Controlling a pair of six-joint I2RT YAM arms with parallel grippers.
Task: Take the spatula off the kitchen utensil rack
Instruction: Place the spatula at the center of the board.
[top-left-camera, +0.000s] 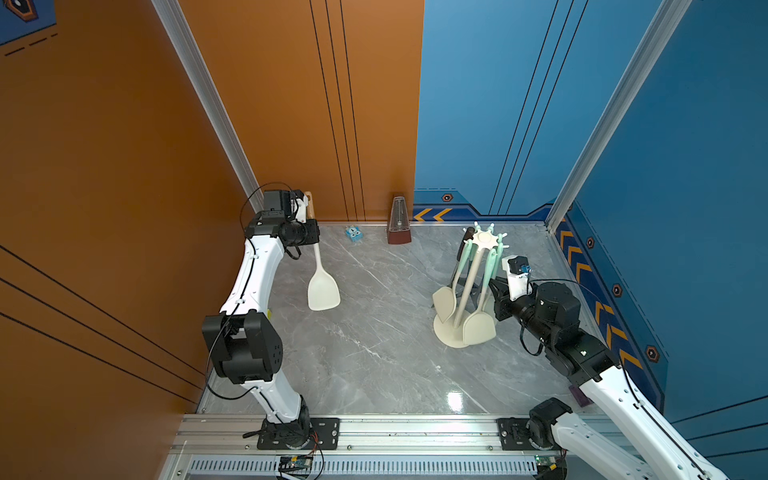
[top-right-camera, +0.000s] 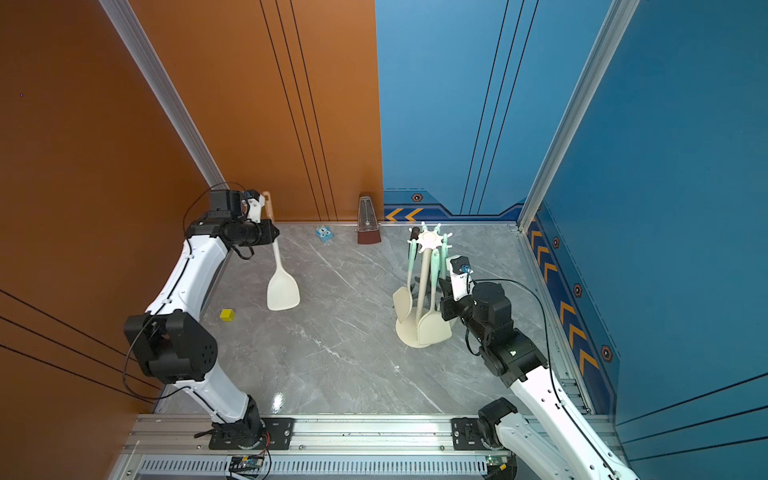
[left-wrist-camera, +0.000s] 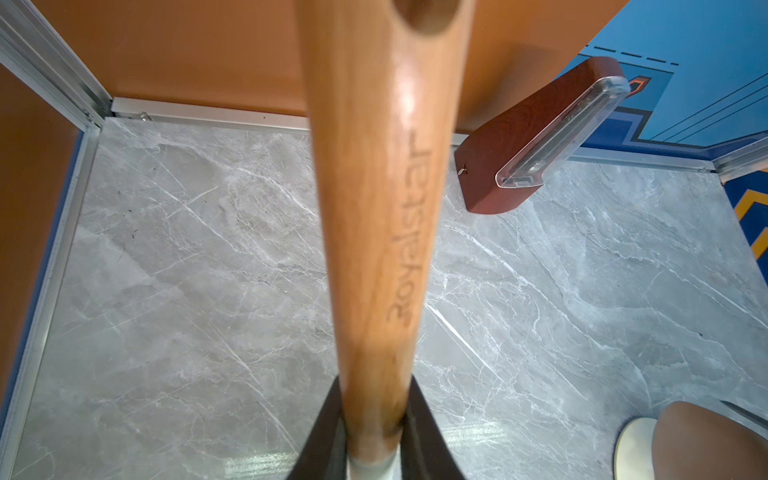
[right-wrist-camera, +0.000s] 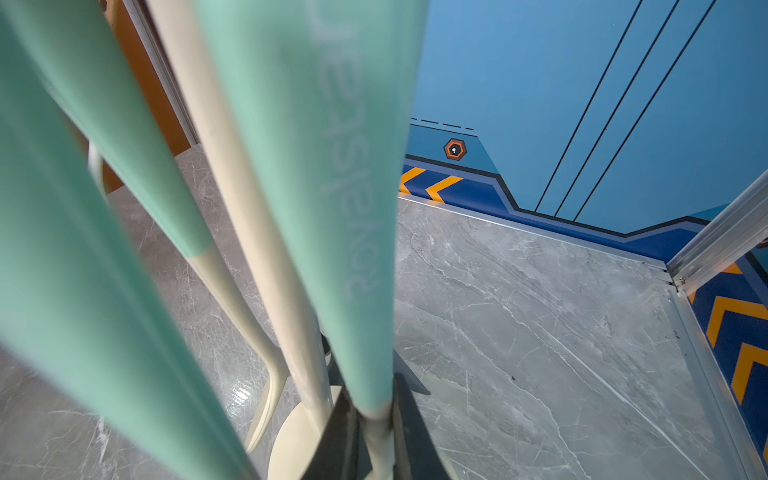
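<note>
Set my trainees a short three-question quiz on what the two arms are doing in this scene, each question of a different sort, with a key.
1. True or false: the left pincer is shut on the wooden handle of a spatula held well apart from the kitchen utensil rack.
2. What does the right pincer grip? A) the wooden-handled spatula B) a mint-handled utensil on the rack C) nothing
3. Name the brown object standing nearest the small blue toy.
Key: 1 true; 2 B; 3 the metronome.
</note>
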